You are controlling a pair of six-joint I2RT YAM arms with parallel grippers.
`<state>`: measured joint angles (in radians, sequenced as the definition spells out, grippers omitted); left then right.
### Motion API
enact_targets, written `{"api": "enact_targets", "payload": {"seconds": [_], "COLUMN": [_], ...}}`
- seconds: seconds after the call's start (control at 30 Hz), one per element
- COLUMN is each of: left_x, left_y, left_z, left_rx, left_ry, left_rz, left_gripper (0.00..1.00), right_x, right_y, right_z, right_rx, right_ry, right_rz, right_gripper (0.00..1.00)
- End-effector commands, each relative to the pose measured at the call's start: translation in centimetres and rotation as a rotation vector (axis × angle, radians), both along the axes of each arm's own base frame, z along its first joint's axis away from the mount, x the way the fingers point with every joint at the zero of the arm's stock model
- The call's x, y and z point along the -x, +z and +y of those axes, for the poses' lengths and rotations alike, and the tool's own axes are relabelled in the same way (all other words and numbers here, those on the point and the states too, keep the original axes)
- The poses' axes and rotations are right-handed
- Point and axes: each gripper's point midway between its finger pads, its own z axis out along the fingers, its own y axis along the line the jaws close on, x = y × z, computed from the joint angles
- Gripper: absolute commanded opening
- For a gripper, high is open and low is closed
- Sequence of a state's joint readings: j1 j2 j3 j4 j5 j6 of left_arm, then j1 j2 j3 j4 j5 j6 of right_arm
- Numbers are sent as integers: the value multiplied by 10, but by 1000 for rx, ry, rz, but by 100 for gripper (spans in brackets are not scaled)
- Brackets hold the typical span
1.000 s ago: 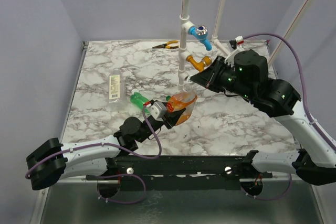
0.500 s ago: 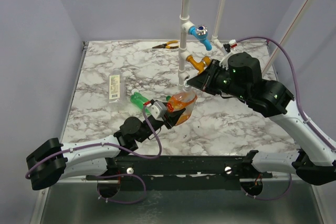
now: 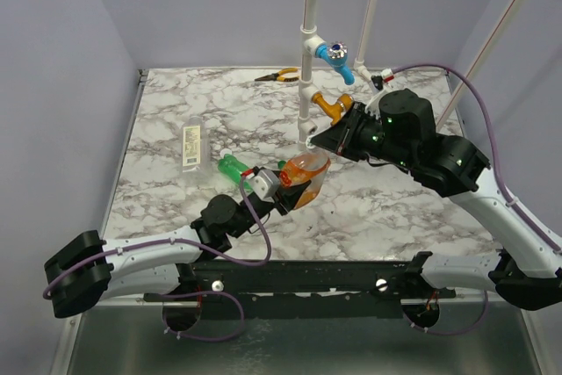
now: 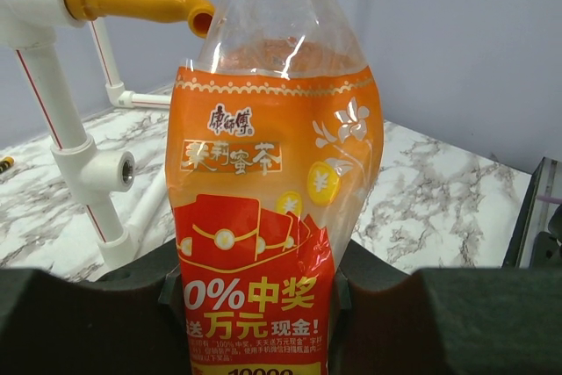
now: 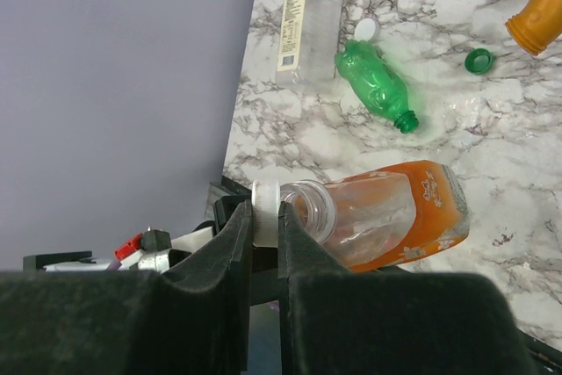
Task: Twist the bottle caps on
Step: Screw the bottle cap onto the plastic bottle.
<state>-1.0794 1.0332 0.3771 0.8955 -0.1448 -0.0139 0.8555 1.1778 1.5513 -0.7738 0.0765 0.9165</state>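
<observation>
— While the left gripper [image 4: 255, 296] clamps the orange bottle [image 4: 272, 208] by its lower body, what does the label read?
— "康师傅", then "茉莉蜜茶"; on the red part, "中奖" and "送万元现金".
— The right gripper [image 5: 263, 227]?
— Pinched on a white cap [image 5: 265, 199] at that bottle's mouth. The green bottle [image 5: 376, 85], green cap [image 5: 479, 61] and clear bottle [image 5: 307, 19] lie on the marble table [image 5: 527, 173], the clear bottle's print too small to read.

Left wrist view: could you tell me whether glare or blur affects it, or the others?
Left wrist: orange bottle glints up top, label sharp. Right wrist: fingers pinching the white cap look dark and soft, green bottle crisp. Top external: even light.
</observation>
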Motion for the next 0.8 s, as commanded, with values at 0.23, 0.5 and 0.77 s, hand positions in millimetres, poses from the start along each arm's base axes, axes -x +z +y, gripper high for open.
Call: {"api": "enact_targets", "payload": {"seconds": [0.23,0.5,0.77], "left_x": [9,8,8], "left_y": [40,40,39], "left_z": [8,13,14], "left_rx": [85,66,63], "left_ry": [-22,-5,-2], "left_rz": [-64,-82,-83], "left_gripper": [0,0,0], "right_x": [-2,-3,-4], "right_y": [-26,-38,-40], "right_z": [-26,-34,-34], "right_rx": [89,147,177], "right_ry": [-111,-145,-137], "right_rz": [59,84,86], "right_gripper": [18,22,24]}}
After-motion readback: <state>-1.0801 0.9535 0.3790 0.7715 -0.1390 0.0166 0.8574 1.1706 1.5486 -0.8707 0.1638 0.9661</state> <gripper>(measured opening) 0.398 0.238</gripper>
